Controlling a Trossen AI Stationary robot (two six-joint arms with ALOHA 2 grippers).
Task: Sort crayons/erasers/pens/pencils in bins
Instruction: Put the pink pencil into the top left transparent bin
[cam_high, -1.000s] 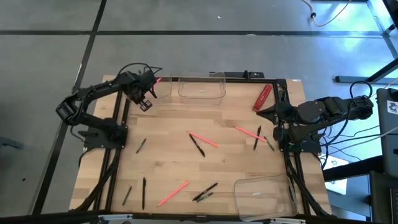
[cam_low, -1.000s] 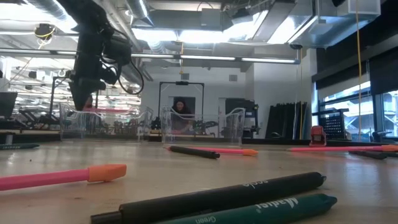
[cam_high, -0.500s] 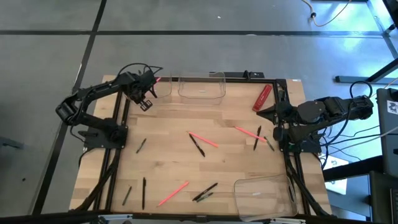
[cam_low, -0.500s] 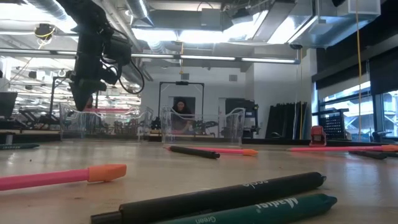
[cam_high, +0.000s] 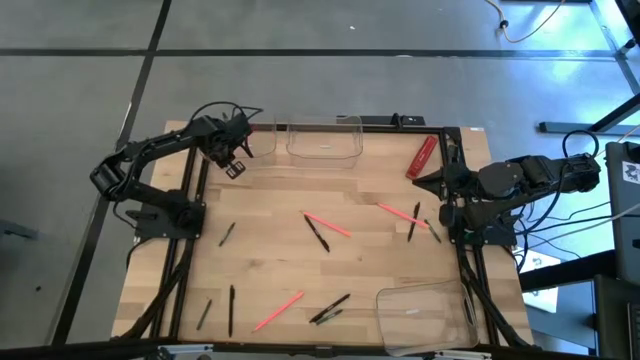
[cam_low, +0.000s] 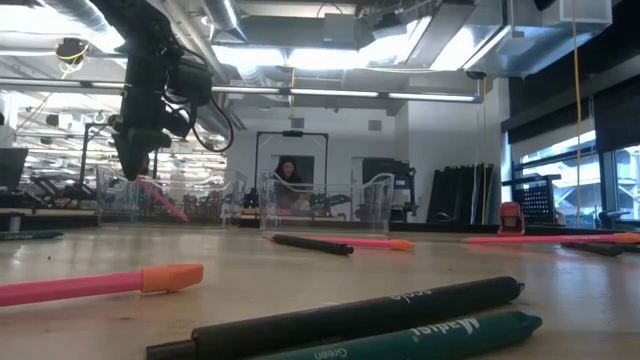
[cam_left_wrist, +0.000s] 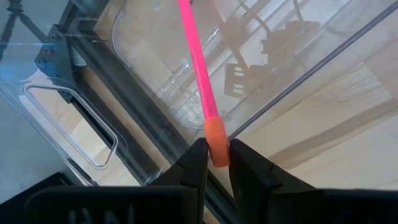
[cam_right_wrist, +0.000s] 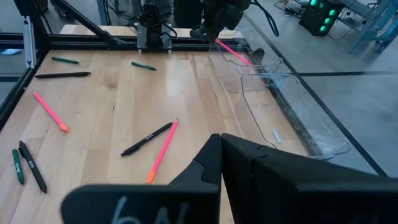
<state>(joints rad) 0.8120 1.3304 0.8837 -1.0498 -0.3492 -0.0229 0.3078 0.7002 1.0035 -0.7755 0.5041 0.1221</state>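
One slim pink pen (cam_left_wrist: 200, 81), orange-capped

The pink pen (cam_left_wrist: 200, 68) runs off the left wrist view's top edge, its far end unseen.

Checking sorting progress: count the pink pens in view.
4 pink pens. One at the left gripper, tilted into the far-left bin; one mid-table; one right of it; one by the near edge. More may be hidden.
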